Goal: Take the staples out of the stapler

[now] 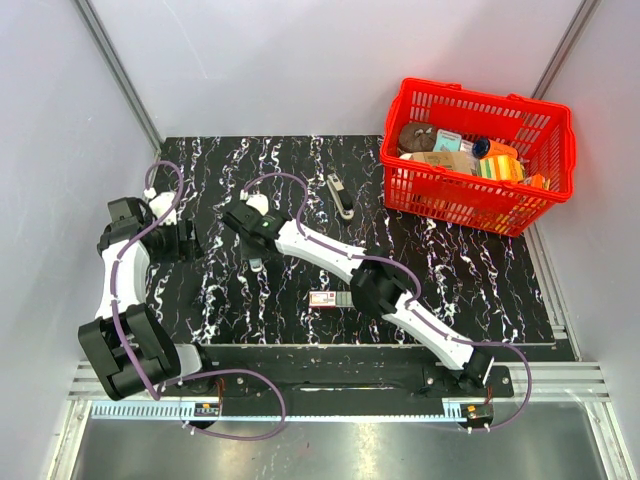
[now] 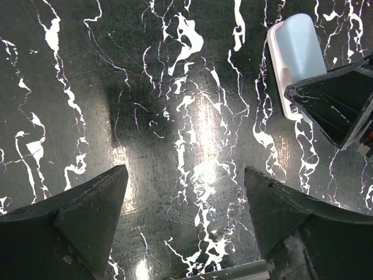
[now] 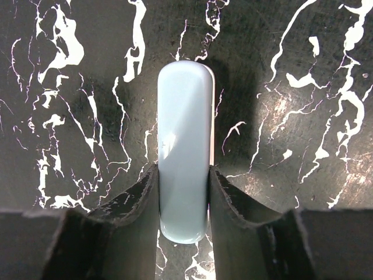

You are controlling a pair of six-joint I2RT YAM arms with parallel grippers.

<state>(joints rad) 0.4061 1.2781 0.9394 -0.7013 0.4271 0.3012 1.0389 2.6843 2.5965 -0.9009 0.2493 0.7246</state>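
As far as can be judged, only at the first step: grip on, nothing unloaded yet. On the left, left claw (image 2: pixel 185 170) spread wide above the worktop (image 2: pixel 175 87), holding nothing. Further right, the stapler (image 3: pixel 183 151) lying flat on the worktop, closed, pale-blue top upward, with no staples and no metal inner parts in sight. Around its near end, right claw (image 3: pixel 183 168) set narrow, with fingers (image 3: pixel 140 198) touching both long sides, so very probably gripping it. Right of that, a slim dark-and-silver tool (image 1: pixel 340 195), untouched, and at the far right a red basket (image 1: pixel 460 200) with packets inside. Left to do, by this judgement: steadying or lifting the stapler, opening it, and getting the staples out.
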